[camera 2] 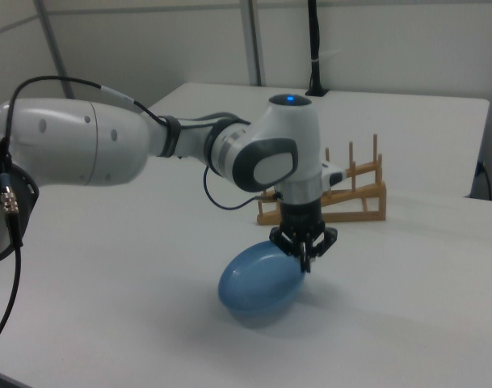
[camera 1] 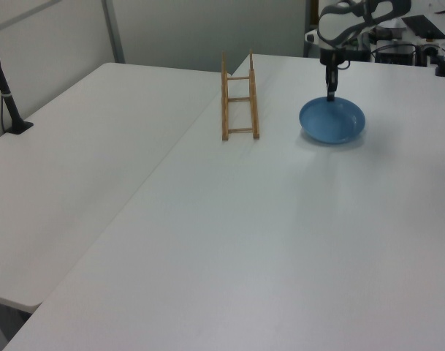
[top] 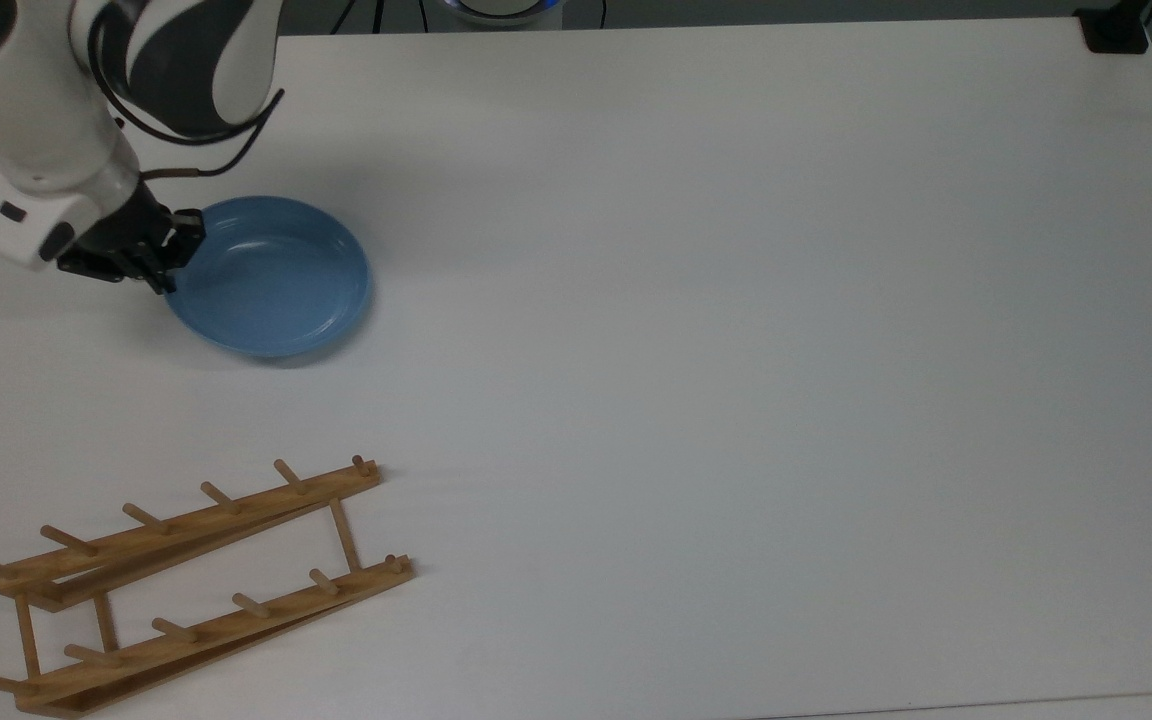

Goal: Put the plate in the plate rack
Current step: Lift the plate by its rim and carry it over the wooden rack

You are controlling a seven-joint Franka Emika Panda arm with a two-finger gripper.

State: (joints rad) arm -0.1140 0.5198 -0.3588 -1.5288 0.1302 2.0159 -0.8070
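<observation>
The gripper (top: pixel 168 262) is clamped on the plate's (top: pixel 271 280) rim, holding it tilted off the table (top: pixel 736 300) at the top view's far left, well apart from the rack (top: pixel 186 585).

Even, bright overhead lighting; no harsh glare.
The white table (top: pixel 736 300) shows only soft shadows: a faint one beside the plate (top: pixel 271 278) in the top view, a darker patch under it in the right view. Slight sheen on the plate's inner surface. Left view mildly soft.

Plate (top: pixel 276 285): plain light blue. Plate rack (top: pixel 186 580): light-brown wood. Surface (top: pixel 736 350): white. Arm (camera 2: pixel 108 149): white and grey.
</observation>
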